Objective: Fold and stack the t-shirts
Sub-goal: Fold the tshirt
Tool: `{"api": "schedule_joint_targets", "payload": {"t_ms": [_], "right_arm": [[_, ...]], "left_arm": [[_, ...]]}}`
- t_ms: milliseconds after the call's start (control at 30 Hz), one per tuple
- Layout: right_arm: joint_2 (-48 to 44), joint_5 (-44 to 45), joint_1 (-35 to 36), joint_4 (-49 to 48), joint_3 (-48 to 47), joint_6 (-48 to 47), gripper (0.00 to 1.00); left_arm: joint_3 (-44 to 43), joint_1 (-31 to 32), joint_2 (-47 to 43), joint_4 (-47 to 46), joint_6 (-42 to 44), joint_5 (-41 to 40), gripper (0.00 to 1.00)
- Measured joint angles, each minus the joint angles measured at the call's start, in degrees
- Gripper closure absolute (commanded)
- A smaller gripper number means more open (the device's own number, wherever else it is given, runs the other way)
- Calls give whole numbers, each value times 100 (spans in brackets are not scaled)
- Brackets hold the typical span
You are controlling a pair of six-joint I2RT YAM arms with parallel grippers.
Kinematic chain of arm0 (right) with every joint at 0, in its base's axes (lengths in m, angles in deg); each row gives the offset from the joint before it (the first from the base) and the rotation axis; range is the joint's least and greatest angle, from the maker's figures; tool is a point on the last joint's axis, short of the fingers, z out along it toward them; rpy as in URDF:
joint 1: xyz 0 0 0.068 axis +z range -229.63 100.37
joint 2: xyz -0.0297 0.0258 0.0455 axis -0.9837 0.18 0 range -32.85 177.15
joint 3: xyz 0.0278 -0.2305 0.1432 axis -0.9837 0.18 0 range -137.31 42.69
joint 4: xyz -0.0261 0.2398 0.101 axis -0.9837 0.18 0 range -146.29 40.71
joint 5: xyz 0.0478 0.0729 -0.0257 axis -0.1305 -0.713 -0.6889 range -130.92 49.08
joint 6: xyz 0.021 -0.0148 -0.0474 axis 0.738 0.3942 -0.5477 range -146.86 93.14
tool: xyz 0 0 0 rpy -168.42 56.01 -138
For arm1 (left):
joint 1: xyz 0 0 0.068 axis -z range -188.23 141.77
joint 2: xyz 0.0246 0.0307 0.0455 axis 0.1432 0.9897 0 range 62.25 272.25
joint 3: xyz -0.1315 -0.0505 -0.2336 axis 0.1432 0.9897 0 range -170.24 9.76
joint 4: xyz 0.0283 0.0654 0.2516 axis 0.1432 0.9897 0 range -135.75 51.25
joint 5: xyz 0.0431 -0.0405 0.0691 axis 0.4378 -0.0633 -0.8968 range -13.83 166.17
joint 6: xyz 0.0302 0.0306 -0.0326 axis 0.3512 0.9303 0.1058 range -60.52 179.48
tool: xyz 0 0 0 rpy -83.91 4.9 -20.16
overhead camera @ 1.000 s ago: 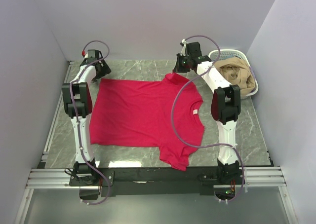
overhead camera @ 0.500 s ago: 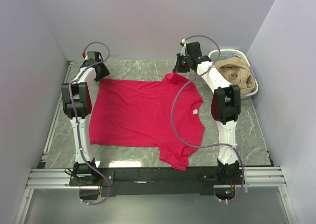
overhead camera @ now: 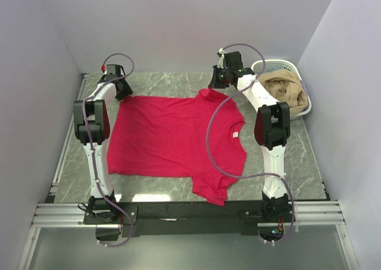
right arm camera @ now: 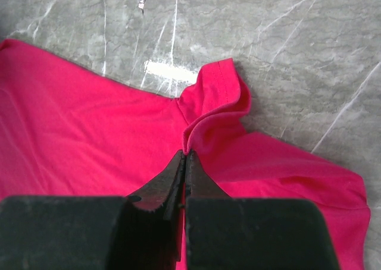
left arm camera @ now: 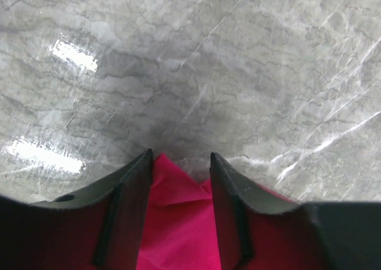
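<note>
A crimson-red t-shirt (overhead camera: 172,136) lies spread flat on the marble table, its white neck label (overhead camera: 236,134) toward the right. My left gripper (overhead camera: 122,90) is at the shirt's far left corner. In the left wrist view its fingers (left arm camera: 180,157) stand partly apart, with the red corner (left arm camera: 178,222) lying between them. My right gripper (overhead camera: 214,87) is at the far right sleeve. In the right wrist view it (right arm camera: 185,153) is shut on a raised fold of the t-shirt (right arm camera: 89,121), just below the curled sleeve hem (right arm camera: 217,88).
A white lattice basket (overhead camera: 296,68) holding tan cloth (overhead camera: 284,88) stands at the far right corner. Grey walls close in the table on the left, back and right. A metal rail (overhead camera: 178,213) runs along the near edge.
My left gripper's fingers have narrowed around the shirt's far left corner. The right gripper has stayed shut on its fold, and the shirt has not shifted.
</note>
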Motion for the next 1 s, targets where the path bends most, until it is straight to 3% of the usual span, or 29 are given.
{"api": "schedule_joint_targets", "payload": {"t_ms": [367,1000], "right_arm": [[0,20,0,-4,31,-2,100],[-195,363,0,-24,129,-92,100]], "left_arm": [[15,2,-4,146,37,0,99],[-278,13,57,520,127,149,99]]}}
